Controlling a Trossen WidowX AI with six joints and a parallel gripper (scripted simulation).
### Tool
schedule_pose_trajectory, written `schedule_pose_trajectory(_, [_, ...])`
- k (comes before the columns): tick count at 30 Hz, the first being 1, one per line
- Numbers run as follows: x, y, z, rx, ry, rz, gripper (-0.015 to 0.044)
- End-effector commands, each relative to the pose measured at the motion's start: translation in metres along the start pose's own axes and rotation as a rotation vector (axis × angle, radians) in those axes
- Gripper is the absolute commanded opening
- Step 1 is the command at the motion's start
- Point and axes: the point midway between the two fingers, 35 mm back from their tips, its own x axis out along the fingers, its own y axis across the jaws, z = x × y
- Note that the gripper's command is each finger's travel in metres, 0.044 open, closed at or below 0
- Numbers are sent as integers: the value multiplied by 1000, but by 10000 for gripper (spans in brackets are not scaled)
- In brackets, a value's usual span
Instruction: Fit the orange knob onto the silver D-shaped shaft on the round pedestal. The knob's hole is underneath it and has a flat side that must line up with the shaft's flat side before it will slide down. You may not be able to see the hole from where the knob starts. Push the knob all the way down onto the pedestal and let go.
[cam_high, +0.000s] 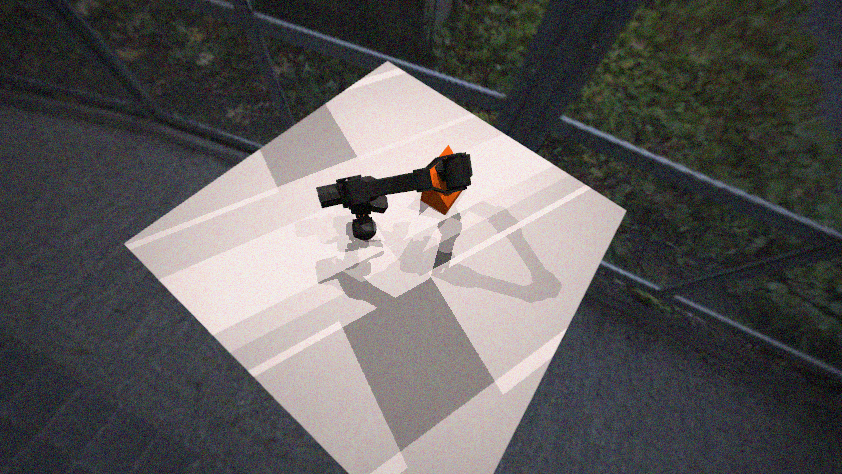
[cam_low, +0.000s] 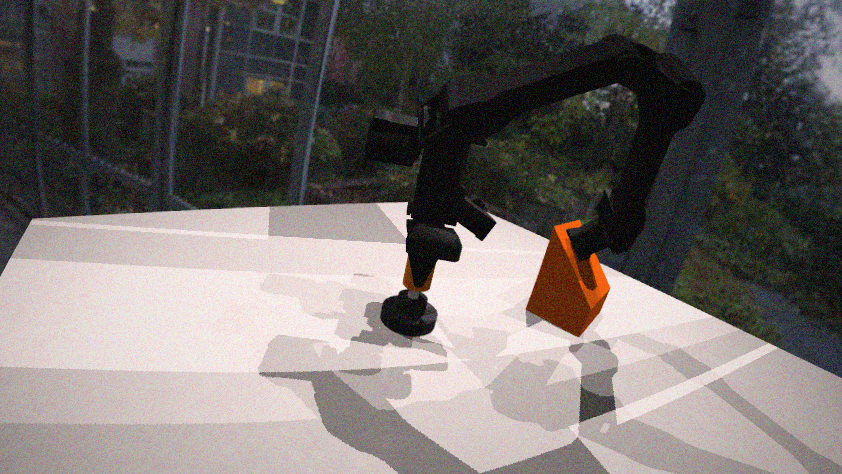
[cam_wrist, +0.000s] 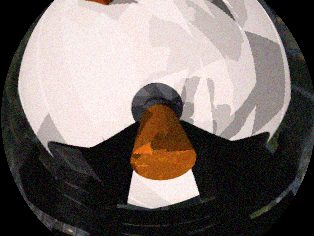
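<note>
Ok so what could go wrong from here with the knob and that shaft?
The orange knob hides the shaft's top, so its flat side may not line up and pushing down could jam it. The tool is shut on the knob, which might twist or tilt in its grip under that push. A strip of silver shaft still shows above the round pedestal, so letting go now could leave the knob unseated.

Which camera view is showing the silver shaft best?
The exterior view: it shows a short piece of the shaft between the knob and pedestal. The top and wrist views do not show the shaft.
</note>
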Motion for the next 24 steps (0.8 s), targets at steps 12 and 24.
schedule_pose_trajectory(12, [-1, 1, -2, 734, 5, -4, 0])
schedule_pose_trajectory(24, [0, 0, 0, 1559, 3, -6, 0])
